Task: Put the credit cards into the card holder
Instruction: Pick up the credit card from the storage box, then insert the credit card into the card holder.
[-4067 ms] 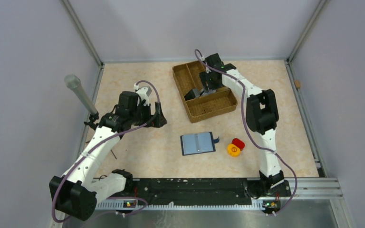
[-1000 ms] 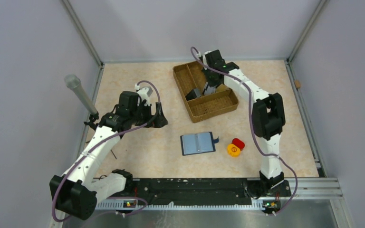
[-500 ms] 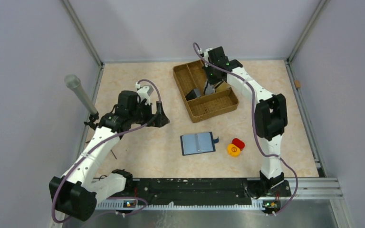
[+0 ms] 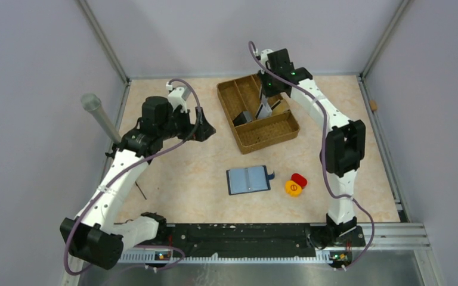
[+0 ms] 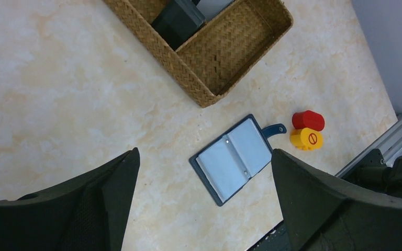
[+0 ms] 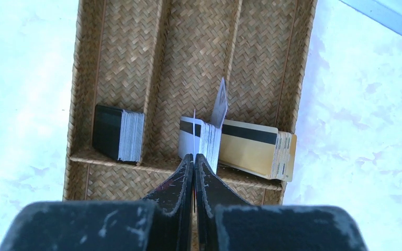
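The credit cards stand in stacks in the woven tray (image 6: 84, 78): a black-backed stack (image 6: 118, 133), a white stack (image 6: 207, 138) and a gold stack (image 6: 256, 149). My right gripper (image 6: 194, 157) is shut on one thin card (image 6: 194, 125), seen edge-on just above the white stack. Another card (image 6: 220, 102) leans up from that stack. From above, the right gripper (image 4: 266, 100) hangs over the tray's back right part. The card holder (image 4: 248, 179) lies open on the table, blue-grey inside up. My left gripper (image 5: 204, 154) is open and empty, high above the table, left of the tray.
The brown woven tray (image 4: 229, 116) sits at the back centre. A red round piece (image 4: 299, 179) and a yellow one (image 4: 293, 188) lie right of the card holder. A grey cylinder (image 4: 98, 116) leans at the left wall. Metal frame rails border the table.
The right gripper closed on a card and has risen a little over the tray. The left arm has swung farther back and slightly right, still open.
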`<action>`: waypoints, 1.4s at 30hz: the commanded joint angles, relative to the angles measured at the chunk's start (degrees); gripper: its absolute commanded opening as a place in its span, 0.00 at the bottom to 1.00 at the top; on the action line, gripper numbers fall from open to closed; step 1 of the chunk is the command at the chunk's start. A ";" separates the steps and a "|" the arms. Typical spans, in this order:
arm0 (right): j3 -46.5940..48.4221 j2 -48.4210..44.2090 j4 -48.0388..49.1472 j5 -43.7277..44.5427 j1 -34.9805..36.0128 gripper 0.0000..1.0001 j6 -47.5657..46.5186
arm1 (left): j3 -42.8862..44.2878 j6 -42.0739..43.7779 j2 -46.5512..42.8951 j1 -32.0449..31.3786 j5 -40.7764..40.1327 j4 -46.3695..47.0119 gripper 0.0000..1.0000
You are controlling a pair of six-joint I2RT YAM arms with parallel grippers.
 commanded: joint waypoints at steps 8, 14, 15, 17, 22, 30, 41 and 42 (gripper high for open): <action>0.27 -3.72 2.46 -3.23 -1.52 0.00 2.29 | 5.43 -1.66 4.64 0.24 3.30 6.10 0.99; -5.05 -9.67 4.62 -9.95 -1.47 0.00 5.59 | 1.70 -1.39 2.56 0.24 8.13 11.39 0.99; -6.84 -11.19 5.11 -12.00 -1.48 0.00 6.47 | -0.11 -2.02 1.64 0.24 9.62 13.38 0.99; -12.01 -15.27 6.72 -15.33 -1.49 0.00 8.52 | -3.83 -3.99 -0.05 0.19 12.46 17.33 0.99; -27.56 -26.77 11.71 -25.48 -1.45 0.00 13.35 | -14.14 -11.94 -2.75 -0.06 19.78 25.65 0.99; -45.48 -38.79 13.93 -46.11 -0.09 0.00 16.21 | -24.53 -18.27 -6.34 -5.39 27.08 35.38 0.99; -56.38 -42.48 22.71 -60.35 8.58 0.00 19.71 | -27.37 -14.51 -6.47 -14.57 26.24 30.53 0.99; -56.46 -42.41 22.97 -60.87 8.64 0.00 19.75 | -27.24 -14.47 -6.02 -15.20 26.51 30.28 0.99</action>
